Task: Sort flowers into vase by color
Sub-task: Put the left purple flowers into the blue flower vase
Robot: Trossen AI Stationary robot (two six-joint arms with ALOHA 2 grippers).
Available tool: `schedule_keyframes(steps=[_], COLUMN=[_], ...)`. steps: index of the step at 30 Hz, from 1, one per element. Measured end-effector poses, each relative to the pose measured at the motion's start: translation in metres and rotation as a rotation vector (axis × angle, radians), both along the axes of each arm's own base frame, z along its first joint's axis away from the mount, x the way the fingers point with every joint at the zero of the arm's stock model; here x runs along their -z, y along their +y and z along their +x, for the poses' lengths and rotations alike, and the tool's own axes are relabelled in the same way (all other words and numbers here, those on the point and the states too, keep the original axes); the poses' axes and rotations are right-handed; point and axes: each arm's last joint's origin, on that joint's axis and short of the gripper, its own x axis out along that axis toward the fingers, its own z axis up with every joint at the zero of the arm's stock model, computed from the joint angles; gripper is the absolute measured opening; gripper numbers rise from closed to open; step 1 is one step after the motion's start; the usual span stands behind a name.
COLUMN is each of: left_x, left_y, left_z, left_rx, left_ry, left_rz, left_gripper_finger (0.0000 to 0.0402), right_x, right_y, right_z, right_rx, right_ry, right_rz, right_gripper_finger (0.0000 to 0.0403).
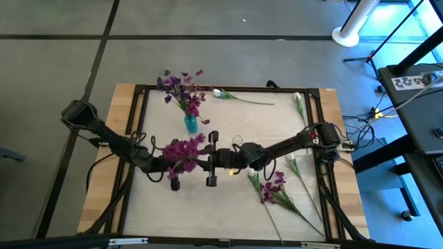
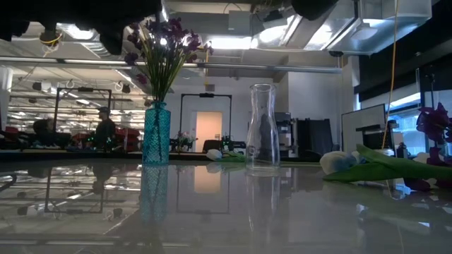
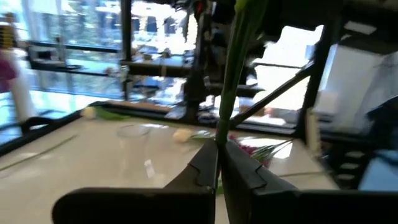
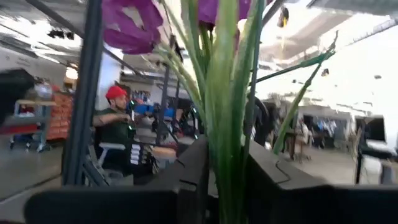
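A purple flower bunch [image 1: 183, 149] is lifted above the table's middle, between both grippers. My left gripper [image 1: 174, 167] comes at it from the table's left and is shut on its green stem [image 3: 229, 74]. My right gripper [image 1: 212, 163] comes from the right and is opening around the stems below the purple blossoms [image 4: 127, 28]. A blue vase [image 1: 190, 124] [image 2: 156, 134] stands upright holding purple flowers. An empty clear glass vase [image 2: 261, 128] stands to its right. White tulips [image 1: 223, 93] [image 1: 299, 104] [image 1: 291, 163] and another purple bunch [image 1: 274, 187] lie on the table. My left gripper pinches the bunch's green stem [image 3: 219, 138] between its two fingers. The stem runs on past the fingertips, clear of the table. My right gripper loosely has a cluster of green stems and leaves [image 4: 225, 146] between its two fingers, the blossoms beyond the fingertips. The bunch is lifted clear.
The table has a dark frame [image 1: 228, 88] around a pale top. Loose flowers crowd the right and near-right part. One tulip stem [image 1: 249, 101] lies near the far edge. A person in a red cap [image 4: 115, 124] sits in the room beyond. Free room lies near-left.
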Motion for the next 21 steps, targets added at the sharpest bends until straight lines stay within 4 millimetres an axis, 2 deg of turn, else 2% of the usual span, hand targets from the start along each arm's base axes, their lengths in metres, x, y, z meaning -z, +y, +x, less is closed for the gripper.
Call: schedule_keyframes(steps=[7, 13, 17, 21], left_x=[0.006, 0.011, 0.018, 0.019], left_y=[-0.015, -0.026, -0.029, -0.03], left_z=[-0.014, -0.023, -0.026, -0.027], left_rx=[-0.142, -0.147, -0.137, -0.133], left_ry=[0.069, 0.104, 0.141, 0.143], left_rz=[0.092, 0.089, 0.059, 0.039], left_gripper_finger=[0.0002, 0.0001, 0.0, 0.0], right_x=[0.004, 0.006, 0.0, -0.004], right_y=[-0.001, -0.002, -0.003, -0.003], right_z=[0.0, -0.004, -0.007, -0.008], right_rx=[0.009, 0.021, 0.021, 0.022], right_ry=[0.234, 0.378, 0.379, 0.36], right_rz=[0.065, 0.064, 0.066, 0.09], right_gripper_finger=[0.0157, 0.0223, 0.0237, 0.0224])
